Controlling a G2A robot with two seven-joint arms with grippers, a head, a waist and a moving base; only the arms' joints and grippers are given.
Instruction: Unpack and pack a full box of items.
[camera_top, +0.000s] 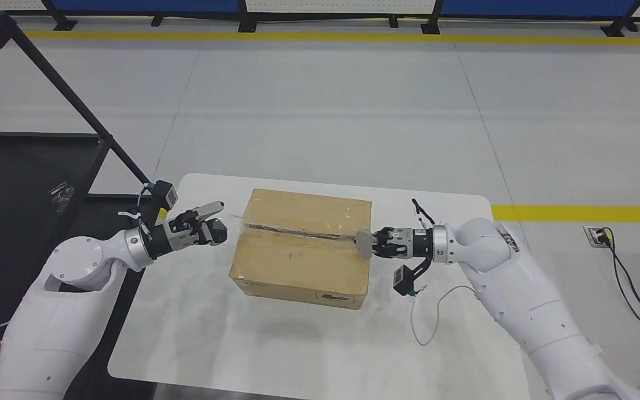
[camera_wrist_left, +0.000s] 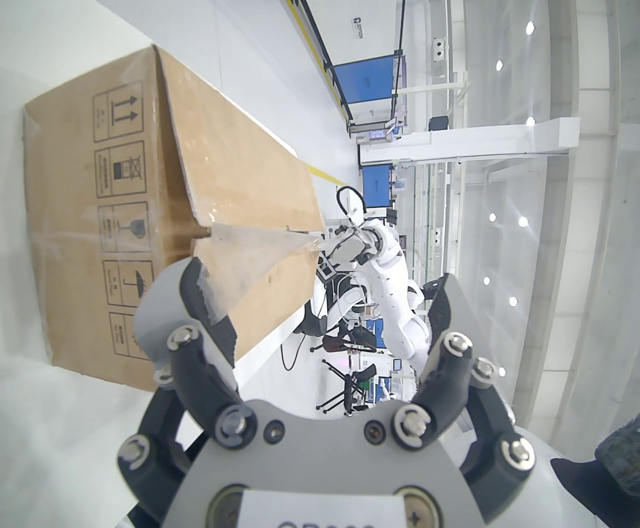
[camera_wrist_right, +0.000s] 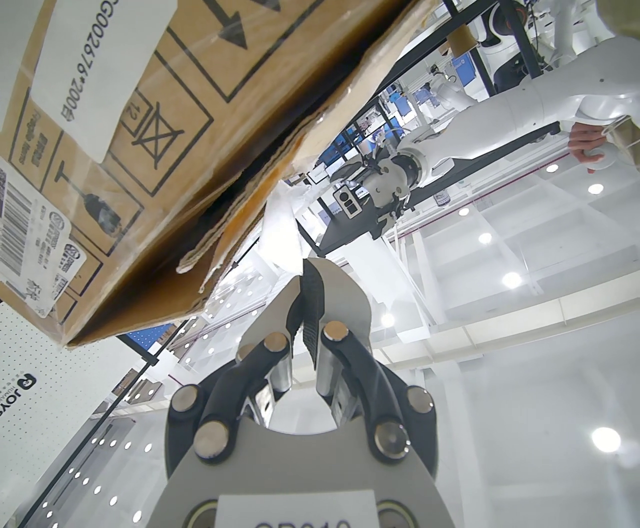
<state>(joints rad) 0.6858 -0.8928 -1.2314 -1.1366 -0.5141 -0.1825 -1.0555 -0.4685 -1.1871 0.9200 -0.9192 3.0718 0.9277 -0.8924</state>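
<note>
The cardboard box (camera_top: 300, 250) sits closed in the middle of the white table (camera_top: 200, 330), with its top seam running across from one short end to the other. Clear tape (camera_wrist_left: 250, 250) is lifted off the seam at the end of the box nearer the left gripper (camera_top: 218, 222) and stretches in a thin sheet from the top corner of the box to that gripper. The left gripper hangs just beside this end of the box, level with its top edge. Its jaws are spread wide apart, and the tape clings to the pad of one finger (camera_wrist_left: 165, 300). At the opposite end of the box, the right gripper (camera_top: 365, 240) is right up against the top edge where the seam ends. Its jaws are pressed together on a crumpled white end of the tape (camera_wrist_right: 280, 225), which comes off the frayed flap edge of the box (camera_wrist_right: 125, 125). A thin white cable (camera_top: 430, 310) loops on the table beside that end of the box.
</note>
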